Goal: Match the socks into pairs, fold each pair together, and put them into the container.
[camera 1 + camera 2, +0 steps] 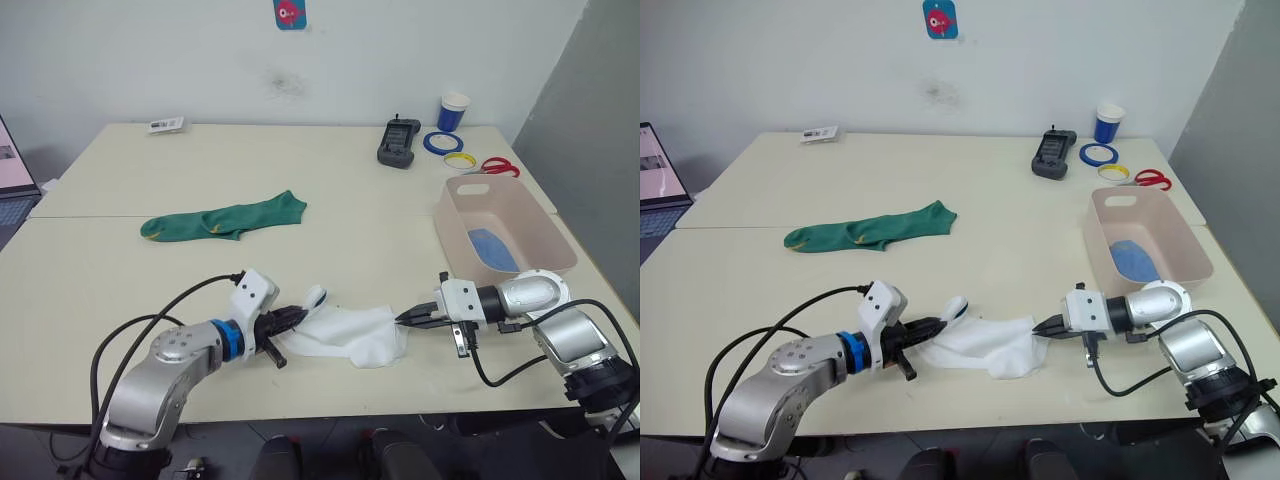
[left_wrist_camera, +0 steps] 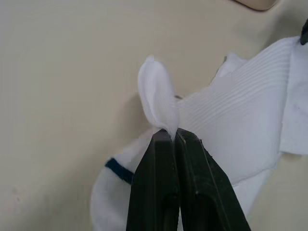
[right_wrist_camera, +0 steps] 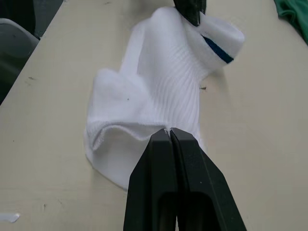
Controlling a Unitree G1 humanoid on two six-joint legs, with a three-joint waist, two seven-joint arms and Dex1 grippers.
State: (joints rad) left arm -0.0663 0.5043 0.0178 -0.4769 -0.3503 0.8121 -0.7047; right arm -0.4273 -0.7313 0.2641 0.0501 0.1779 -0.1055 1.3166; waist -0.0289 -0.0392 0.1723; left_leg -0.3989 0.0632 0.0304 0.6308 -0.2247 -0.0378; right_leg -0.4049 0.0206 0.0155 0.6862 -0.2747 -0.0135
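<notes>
White socks (image 1: 350, 335) sit closest, at the near edge of the table (image 1: 380, 200), stretched between both arms. Left gripper (image 1: 300, 316) is clamped on a pinch of white fabric at one end (left wrist view shows the jaws shut with a fold poking up between them). Right gripper (image 1: 405, 319) is pinched on the opposite edge, jaws closed on the cuff hem per its wrist view. A dark blue stripe shows on one cuff; looks like two layers stacked, but I can't confirm both socks from here.

Progress, as I read it:
- Blue: something blue (image 1: 494, 248) lies in the container (image 1: 545, 236), on the robot's right side of the table. Likely the blue pair, done.
- White: mid-fold, not yet binned.
- Green: green socks (image 1: 224, 220) lie flat further back on the left, well apart from both grippers, untouched. Appears to be two overlapped, unfolded.

So roughly one pair of three finished, second in hand, third waiting.
</notes>
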